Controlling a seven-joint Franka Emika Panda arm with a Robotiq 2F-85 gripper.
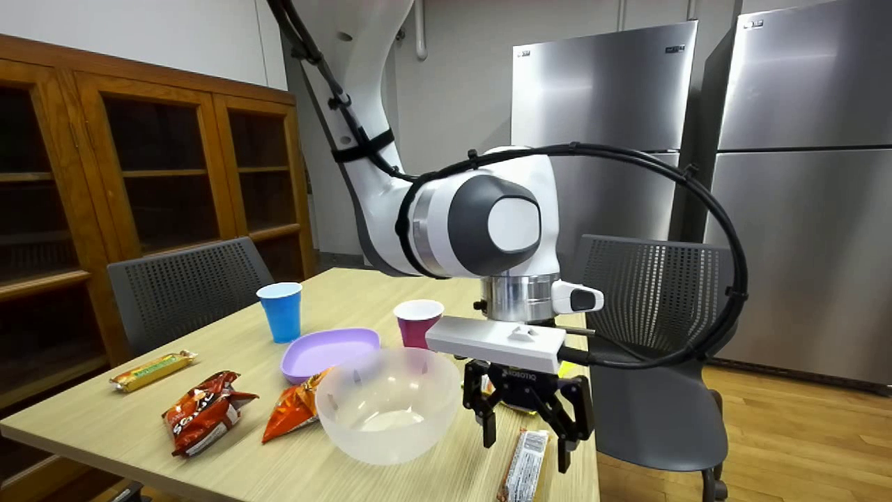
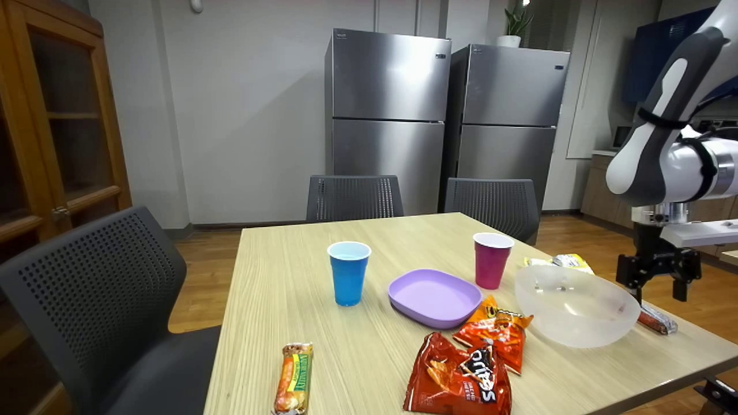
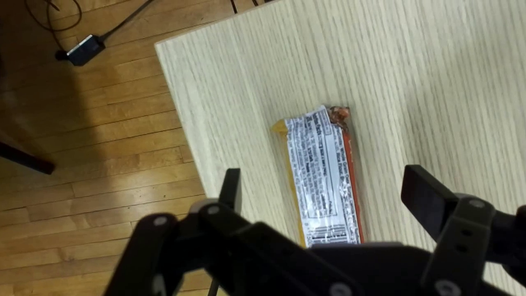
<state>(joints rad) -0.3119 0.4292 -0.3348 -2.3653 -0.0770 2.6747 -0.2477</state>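
My gripper (image 1: 527, 444) stands open, pointing down near the corner of the table, with nothing between its fingers. Below it a wrapped snack bar (image 3: 322, 172) lies flat, its white printed back facing up, with a yellow edge and a red edge. In the wrist view the two fingers straddle the bar, one on each side and apart from it; the gripper's body hides its near end. Both exterior views show the bar (image 2: 657, 320) on the table. Beside the gripper sits a translucent white bowl (image 1: 390, 446), which looks empty.
A red chip bag (image 1: 205, 411), an orange chip bag (image 1: 296, 408), a purple plate (image 2: 432, 308), a magenta cup (image 2: 491, 268) and a blue cup (image 2: 349, 279) stand around the bowl. Another bar (image 2: 294, 377) lies farther off. Yellow packets (image 2: 571, 262) lie behind the bowl. Chairs ring the table.
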